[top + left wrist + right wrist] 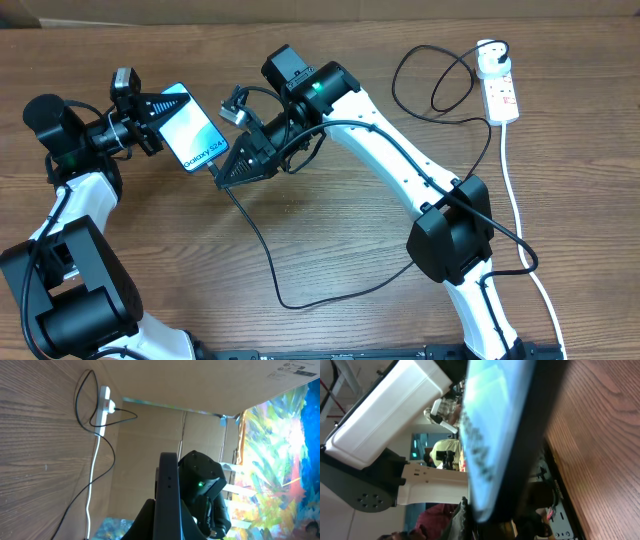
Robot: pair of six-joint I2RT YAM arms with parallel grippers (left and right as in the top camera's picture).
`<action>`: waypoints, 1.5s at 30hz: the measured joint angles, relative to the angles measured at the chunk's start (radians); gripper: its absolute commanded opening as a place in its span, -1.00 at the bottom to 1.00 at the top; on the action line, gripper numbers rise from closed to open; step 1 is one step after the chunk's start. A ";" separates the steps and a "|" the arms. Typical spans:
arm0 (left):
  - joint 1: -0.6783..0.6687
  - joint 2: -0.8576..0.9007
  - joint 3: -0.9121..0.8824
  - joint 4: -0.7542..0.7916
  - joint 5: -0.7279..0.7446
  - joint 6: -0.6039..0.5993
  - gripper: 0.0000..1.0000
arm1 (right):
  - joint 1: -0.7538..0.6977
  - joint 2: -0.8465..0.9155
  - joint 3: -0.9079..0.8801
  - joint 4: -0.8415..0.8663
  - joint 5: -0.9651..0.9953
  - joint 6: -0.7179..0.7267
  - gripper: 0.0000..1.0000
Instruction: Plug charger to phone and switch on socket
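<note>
The phone (192,130), its cyan screen marked "Galaxy", is held off the table by my left gripper (163,106), which is shut on its upper end. In the left wrist view the phone (168,491) stands edge-on between the fingers. My right gripper (220,177) is shut on the tip end of the charger (262,255), right at the phone's lower end. The connector itself is hidden. In the right wrist view the phone (492,435) fills the middle of the frame, blurred. The socket (499,88) lies at the far right, with the charger's other end running to it.
The black cable loops over the table in front and curls beside the socket (103,406). A white cord (514,200) runs from the socket toward the front right. My right arm (400,160) spans the middle. A cardboard wall (165,382) stands behind.
</note>
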 measured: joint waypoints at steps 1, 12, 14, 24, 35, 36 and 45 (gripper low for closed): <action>0.000 0.000 0.000 0.000 0.001 0.000 -0.92 | 0.000 0.000 -0.008 0.008 0.001 0.005 -0.93; 0.000 0.000 0.000 0.006 0.010 0.000 -0.92 | -0.002 0.008 -0.047 0.042 -0.019 0.025 -0.93; 0.000 0.000 0.000 0.016 0.012 0.000 -0.91 | -0.007 0.009 -0.047 0.025 -0.035 0.025 -0.93; 0.000 0.000 0.000 0.019 0.011 0.000 -0.91 | -0.030 0.008 -0.047 -0.024 -0.073 -0.009 -0.93; 0.000 0.000 0.000 0.019 0.011 0.000 -0.92 | -0.018 0.008 -0.047 -0.021 -0.106 -0.023 -0.93; 0.000 0.000 0.000 0.019 0.011 0.000 -0.92 | -0.014 0.008 -0.047 -0.021 -0.107 -0.024 -0.92; 0.000 0.000 0.000 0.019 0.011 0.000 -0.92 | -0.008 0.008 -0.047 -0.021 -0.109 -0.027 -0.93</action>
